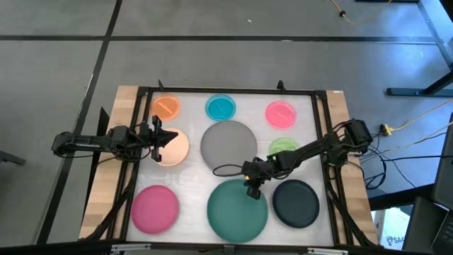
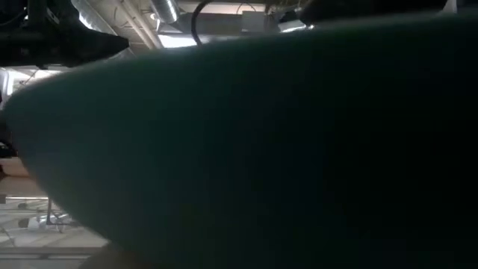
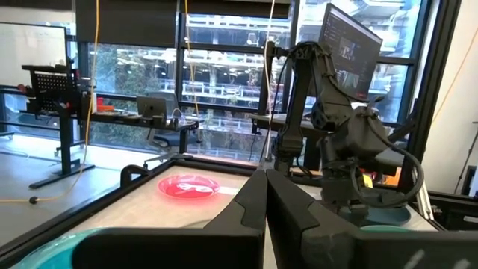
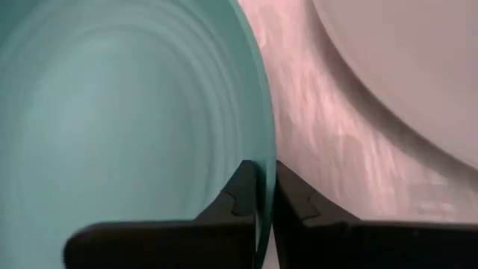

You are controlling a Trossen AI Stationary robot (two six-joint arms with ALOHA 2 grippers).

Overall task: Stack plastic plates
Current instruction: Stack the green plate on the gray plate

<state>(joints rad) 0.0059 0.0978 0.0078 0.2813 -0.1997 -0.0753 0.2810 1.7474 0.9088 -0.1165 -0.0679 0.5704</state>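
**Right arm pinches the teal plate's rim**

The right arm reaches in low across the worktop [image 1: 322, 106], wrist bent down, its right gripper [image 4: 259, 196] clamped on the far rim of the teal-green plate [image 1: 237, 207], one finger inside the rim and one outside. That plate sits at the near edge, between the magenta plate [image 1: 154, 208] and the black plate [image 1: 296, 202], just below the grey plate [image 1: 228, 144]. The left arm stretches level over the peach plate [image 1: 174, 149]; its left gripper [image 3: 266, 196] has jaws closed, holding nothing.
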